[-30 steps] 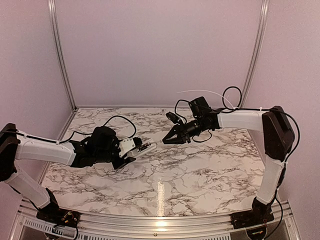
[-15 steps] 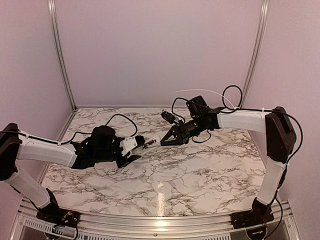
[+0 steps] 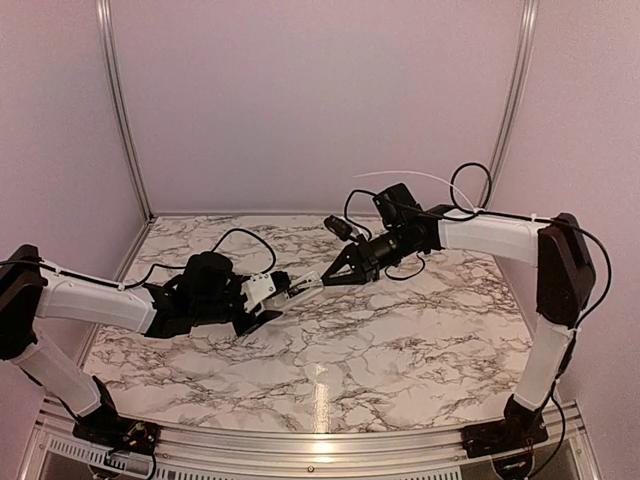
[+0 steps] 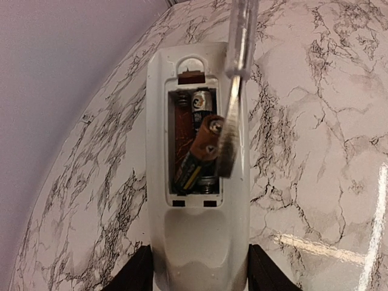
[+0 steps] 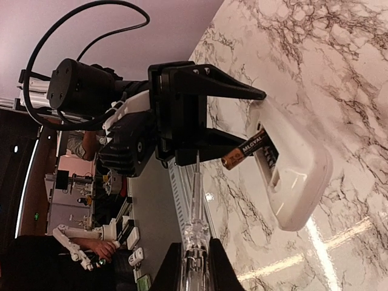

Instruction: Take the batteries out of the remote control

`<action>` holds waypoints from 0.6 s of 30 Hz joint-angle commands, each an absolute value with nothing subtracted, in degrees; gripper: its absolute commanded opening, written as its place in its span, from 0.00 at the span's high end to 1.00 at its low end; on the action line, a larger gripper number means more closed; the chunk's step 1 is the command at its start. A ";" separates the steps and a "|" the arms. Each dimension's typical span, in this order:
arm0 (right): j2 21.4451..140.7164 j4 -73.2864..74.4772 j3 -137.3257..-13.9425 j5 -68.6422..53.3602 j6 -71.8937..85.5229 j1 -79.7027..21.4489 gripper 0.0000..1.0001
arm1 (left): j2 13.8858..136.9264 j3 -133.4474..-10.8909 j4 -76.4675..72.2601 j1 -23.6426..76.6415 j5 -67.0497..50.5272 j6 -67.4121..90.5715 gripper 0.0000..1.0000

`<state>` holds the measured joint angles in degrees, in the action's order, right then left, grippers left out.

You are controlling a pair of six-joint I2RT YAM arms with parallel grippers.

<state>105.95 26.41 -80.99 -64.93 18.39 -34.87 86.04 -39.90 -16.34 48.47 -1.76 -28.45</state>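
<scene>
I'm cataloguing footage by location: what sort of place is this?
Likely a robot lab's test booth: left arm and right arm bolted to a marble-look table, plain lilac walls in a metal frame, more equipment beyond the table edge.

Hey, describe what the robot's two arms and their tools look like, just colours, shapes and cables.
The left arm and right arm have smooth white link shells with bulky black joints. The left tool and right tool are black, each with two tapered fingers. Black cables loop loose near each wrist. No markings are readable.
</scene>
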 commanded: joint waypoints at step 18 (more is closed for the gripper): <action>97.44 32.30 -87.32 -35.23 18.97 -35.69 1.00 | 88.28 -45.82 -12.50 48.60 -0.44 -23.62 0.92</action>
<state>100.22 29.82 -85.25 -42.22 19.55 -34.92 87.09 -43.20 -13.85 48.47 -0.97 -25.19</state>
